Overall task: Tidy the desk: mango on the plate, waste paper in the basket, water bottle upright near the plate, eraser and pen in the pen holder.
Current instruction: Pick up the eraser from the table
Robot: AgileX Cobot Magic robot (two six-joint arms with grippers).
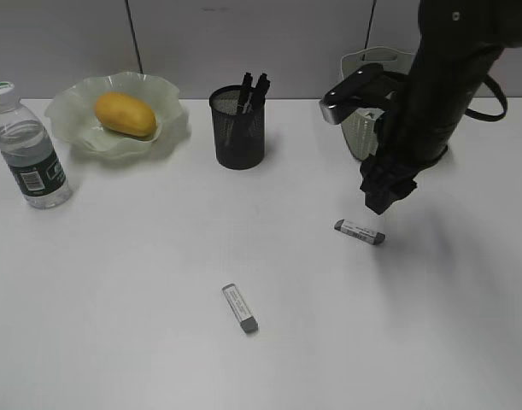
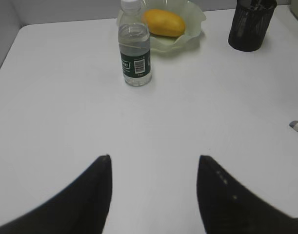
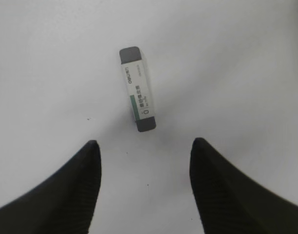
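White desk fills every view. Right arm comes in from the upper right of the exterior view, large and black, angled down toward the table. Basket, pale green, sits behind that arm at the back edge, mostly hidden by it; cannot tell what is inside. Plate, ruffled pale green, far off to the left of the right gripper; in the left wrist view it lies well ahead of the left gripper, slightly right. Mango lies on the plate. Water bottle upright, white cap, just left of the plate in the exterior view; in the left wrist view it is straight ahead of the left gripper, in front of the plate. Pen holder, black mesh, left of the right gripper and further back, dark pens sticking out of it. Right gripper: fingers spread, nothing between them, hanging well above the desk. Near eraser, grey ends with white sleeve, lies flat just ahead of the spread fingertips, not touching. Left gripper: fingers spread, empty, bare desk between them. Second eraser lies flat, lower left of the right gripper, well apart from the first one.
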